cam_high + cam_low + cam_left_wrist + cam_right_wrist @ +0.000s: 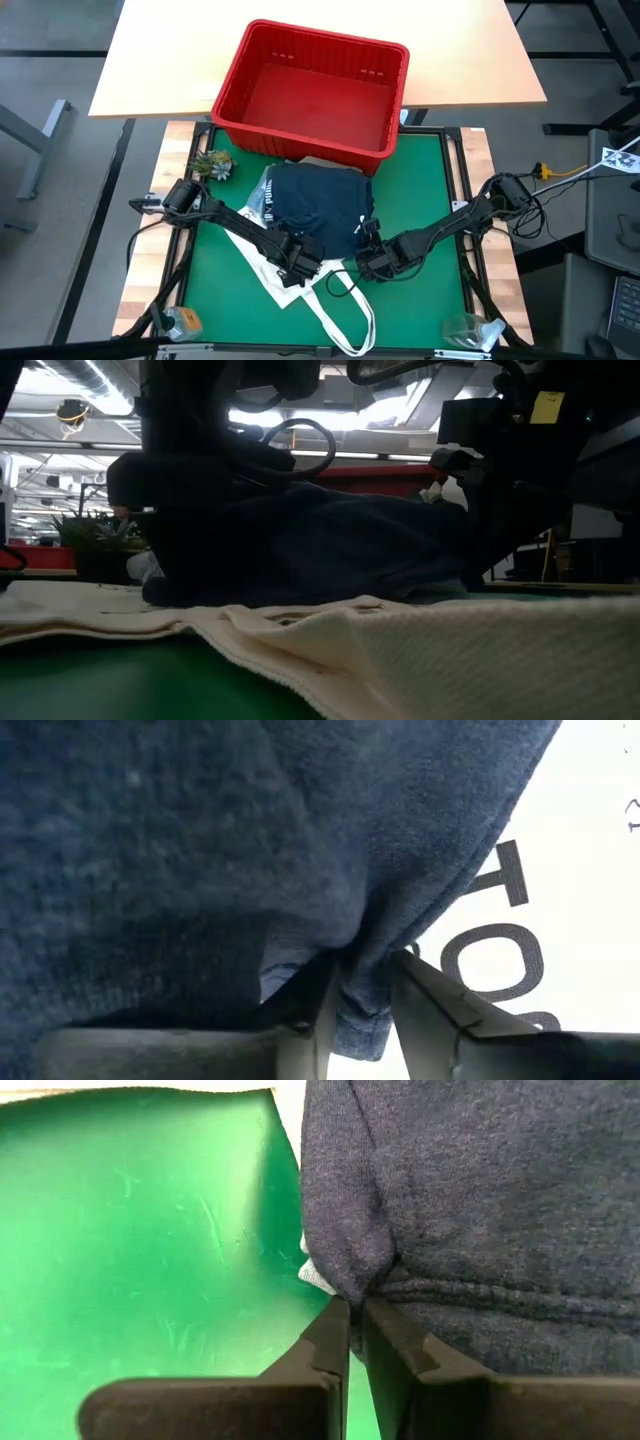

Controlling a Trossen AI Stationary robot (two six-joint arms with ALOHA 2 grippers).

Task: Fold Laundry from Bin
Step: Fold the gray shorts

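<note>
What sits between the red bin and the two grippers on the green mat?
In the high view, the dark navy garment lies between the red bin and both grippers, left gripper and right gripper, resting on the white tote bag.

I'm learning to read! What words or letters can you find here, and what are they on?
"TO": big black letters on the white tote bag, seen from the left wrist; the next letter is partly hidden behind the gripper finger.
Dark print on the tote bag from above: too small to read.
Yellow tag in the low view: marks too blurred to read.
Red bin: no writing shows.
</note>
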